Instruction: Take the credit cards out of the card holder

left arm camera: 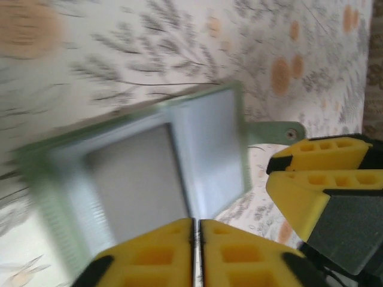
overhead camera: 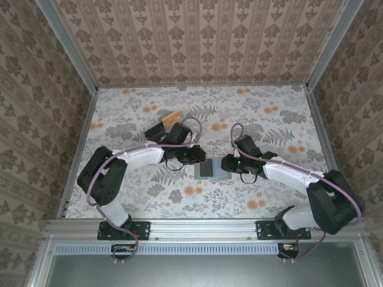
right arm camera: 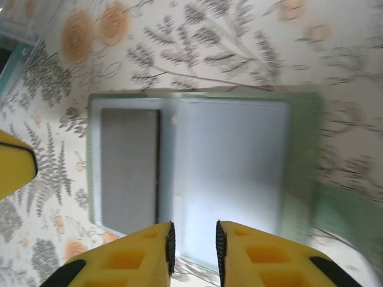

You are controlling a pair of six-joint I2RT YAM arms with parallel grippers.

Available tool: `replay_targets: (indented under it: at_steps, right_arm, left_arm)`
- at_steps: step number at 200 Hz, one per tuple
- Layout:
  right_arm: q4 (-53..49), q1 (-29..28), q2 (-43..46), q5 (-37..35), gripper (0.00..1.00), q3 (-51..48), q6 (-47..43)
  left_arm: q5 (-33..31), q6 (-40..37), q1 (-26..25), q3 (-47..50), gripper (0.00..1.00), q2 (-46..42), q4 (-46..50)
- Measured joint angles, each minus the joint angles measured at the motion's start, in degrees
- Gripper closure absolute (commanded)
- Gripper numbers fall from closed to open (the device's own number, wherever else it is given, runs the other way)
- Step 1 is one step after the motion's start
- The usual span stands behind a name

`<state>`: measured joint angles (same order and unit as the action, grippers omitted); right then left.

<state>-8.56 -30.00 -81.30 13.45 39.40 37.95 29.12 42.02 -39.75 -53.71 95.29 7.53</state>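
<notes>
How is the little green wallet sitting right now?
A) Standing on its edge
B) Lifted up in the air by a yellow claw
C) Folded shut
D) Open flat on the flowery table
D: the card holder lies spread open on the table, with both inside panels facing up and a grey card showing in one panel.

We get soft, even overhead light, faint shadows and crisp detail from the top — our wrist views smear, the card holder (left arm camera: 209, 137) blurring worst in the left one.
</notes>
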Motion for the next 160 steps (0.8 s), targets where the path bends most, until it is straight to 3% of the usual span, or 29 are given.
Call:
replay_targets:
  at_steps: [52,160]
  right_arm:
    - [4.2,-0.68,-7.98,5.84,0.79,3.21,1.11]
    - [5.42,-0.66,-12.85,8.24,0.79,3.74,1.38]
  left_arm:
    - [-1.01,-0.02,1.14,2.45,1.0,1.49,0.7]
    - [0.44,-0.02,-0.79,0.85,1.0,6.45,-0.26]
